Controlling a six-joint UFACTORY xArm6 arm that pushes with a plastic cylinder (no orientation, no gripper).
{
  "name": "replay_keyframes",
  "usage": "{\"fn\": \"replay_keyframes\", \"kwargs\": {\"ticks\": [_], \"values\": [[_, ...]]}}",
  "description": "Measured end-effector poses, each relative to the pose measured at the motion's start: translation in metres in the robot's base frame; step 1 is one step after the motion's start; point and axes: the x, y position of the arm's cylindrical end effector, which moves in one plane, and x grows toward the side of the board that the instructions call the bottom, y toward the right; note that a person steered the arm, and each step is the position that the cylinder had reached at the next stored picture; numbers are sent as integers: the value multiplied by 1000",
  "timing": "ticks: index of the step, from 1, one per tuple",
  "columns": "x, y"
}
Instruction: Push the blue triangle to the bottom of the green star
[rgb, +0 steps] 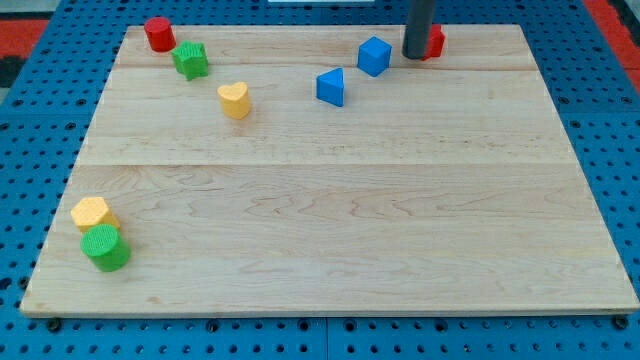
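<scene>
The blue triangle (331, 87) lies in the upper middle of the wooden board (330, 240). The green star (190, 60) sits at the upper left, well to the left of the triangle. My tip (415, 56) is at the view's top, right of the blue triangle. It stands between a blue cube (374, 55) on its left and a red block (433, 41) partly hidden behind the rod. The tip is apart from the triangle.
A red cylinder (158, 33) stands just up-left of the green star. A yellow heart (234, 100) lies between star and triangle, lower down. A yellow block (92, 213) and a green cylinder (106, 247) touch at the lower left.
</scene>
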Motion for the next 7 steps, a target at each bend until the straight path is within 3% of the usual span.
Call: {"fn": "replay_keyframes", "kwargs": {"ticks": [2,3,4,7], "values": [[0,26],[38,25],[70,-21],[66,-204]]}}
